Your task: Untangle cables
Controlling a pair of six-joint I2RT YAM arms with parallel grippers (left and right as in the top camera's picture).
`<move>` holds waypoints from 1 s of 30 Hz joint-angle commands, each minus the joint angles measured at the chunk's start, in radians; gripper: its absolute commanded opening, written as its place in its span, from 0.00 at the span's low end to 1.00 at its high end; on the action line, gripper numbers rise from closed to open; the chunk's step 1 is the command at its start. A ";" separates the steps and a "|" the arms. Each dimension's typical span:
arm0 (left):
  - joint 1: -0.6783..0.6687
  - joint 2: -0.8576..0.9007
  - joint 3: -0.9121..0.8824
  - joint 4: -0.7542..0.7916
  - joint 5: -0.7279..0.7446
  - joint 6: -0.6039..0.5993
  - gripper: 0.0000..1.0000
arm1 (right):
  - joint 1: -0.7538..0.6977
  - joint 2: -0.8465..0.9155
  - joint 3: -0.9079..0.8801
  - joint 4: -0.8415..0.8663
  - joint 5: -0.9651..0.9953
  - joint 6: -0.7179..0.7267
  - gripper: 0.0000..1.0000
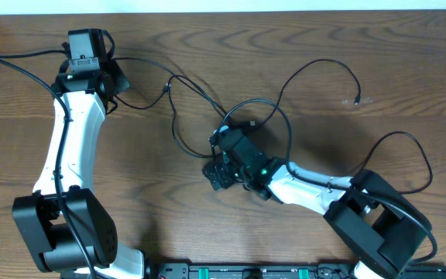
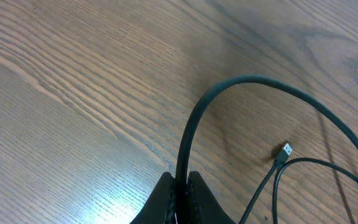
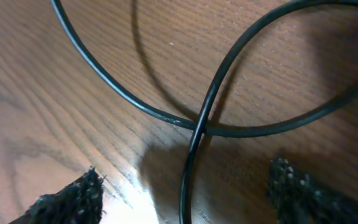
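Lab: robot arm at wooden table

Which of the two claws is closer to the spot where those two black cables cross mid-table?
The right. The right gripper hangs open close over the cable crossing, a finger to either side. The left gripper is well away, shut on a black cable.

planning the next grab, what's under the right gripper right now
Two black cable strands crossing on the wooden table, between the open fingers of the right gripper. From overhead the gripper hides the crossing.
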 commanded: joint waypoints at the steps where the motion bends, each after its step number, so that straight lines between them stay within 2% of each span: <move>1: -0.002 0.013 0.009 -0.002 -0.003 -0.005 0.08 | 0.021 0.020 0.005 -0.002 0.099 0.008 0.79; 8: -0.002 0.013 0.009 -0.002 -0.003 -0.005 0.08 | 0.030 0.024 0.005 -0.002 0.151 0.029 0.75; 11: -0.002 0.013 0.009 -0.002 -0.003 -0.005 0.08 | 0.031 0.038 0.014 -0.003 0.169 0.036 0.68; 12: -0.002 0.013 0.009 -0.002 -0.003 -0.005 0.08 | 0.031 0.047 0.020 -0.008 0.169 0.036 0.63; 21: -0.002 0.013 0.009 -0.003 -0.003 -0.005 0.07 | 0.065 0.138 0.150 -0.154 0.186 -0.002 0.53; 27: -0.002 0.013 0.009 -0.003 -0.003 -0.005 0.08 | 0.081 0.151 0.182 -0.201 0.211 0.003 0.31; 30: -0.002 0.013 0.009 -0.003 -0.003 -0.005 0.08 | 0.081 0.151 0.182 -0.205 0.211 0.010 0.12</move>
